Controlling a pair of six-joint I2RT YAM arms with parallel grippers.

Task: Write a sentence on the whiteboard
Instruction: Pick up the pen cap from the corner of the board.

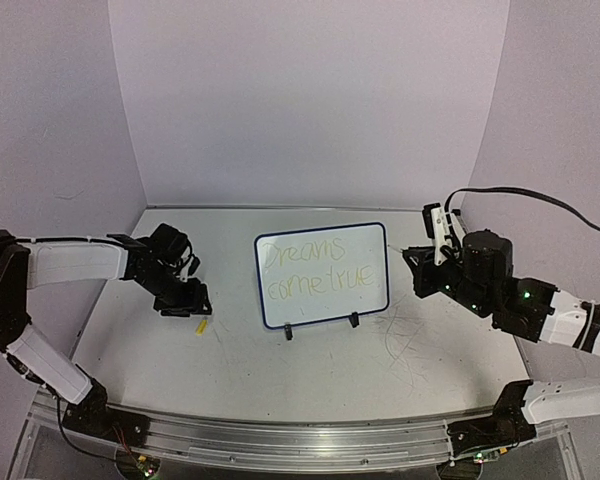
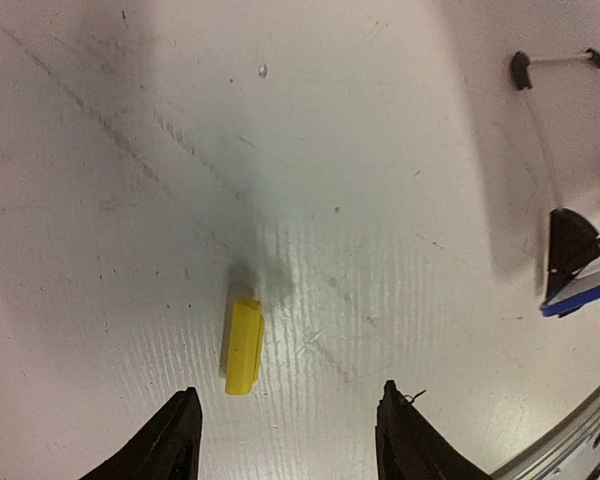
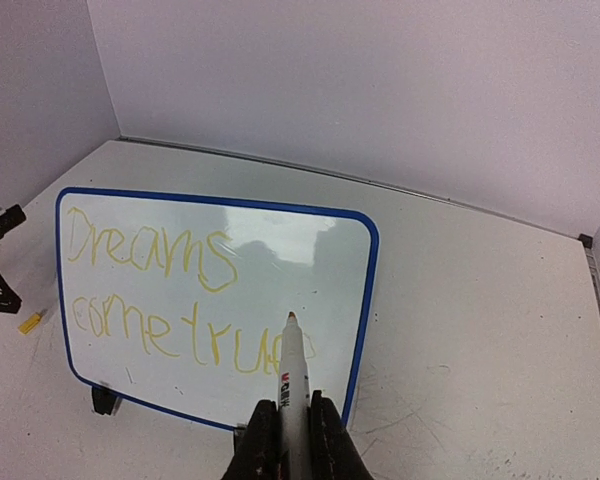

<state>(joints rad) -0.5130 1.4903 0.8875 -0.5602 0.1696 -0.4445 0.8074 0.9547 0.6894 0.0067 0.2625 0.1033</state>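
Note:
The whiteboard (image 1: 373,240) stands upright on its two black clip feet in the middle of the table, blue rim (image 3: 366,300) all round. The sentence (image 1: 315,268) "Dreams come true" fills it in two yellow lines (image 3: 150,290). My right gripper (image 1: 442,262) hovers to the board's right, shut on a white marker (image 3: 294,372). The marker's tip points at the end of "true" and looks clear of the surface. My left gripper (image 2: 288,425) hangs low over the table left of the board, open with nothing between its fingers. A yellow marker cap (image 2: 244,346) lies just ahead of its left finger.
The cap (image 1: 206,324) lies on the scuffed white tabletop between my left gripper (image 1: 185,300) and the board. A clip foot (image 2: 570,245) and the wire stand (image 2: 555,62) show at the right of the left wrist view. Purple walls enclose the table; a metal rail (image 1: 280,440) runs along its near edge.

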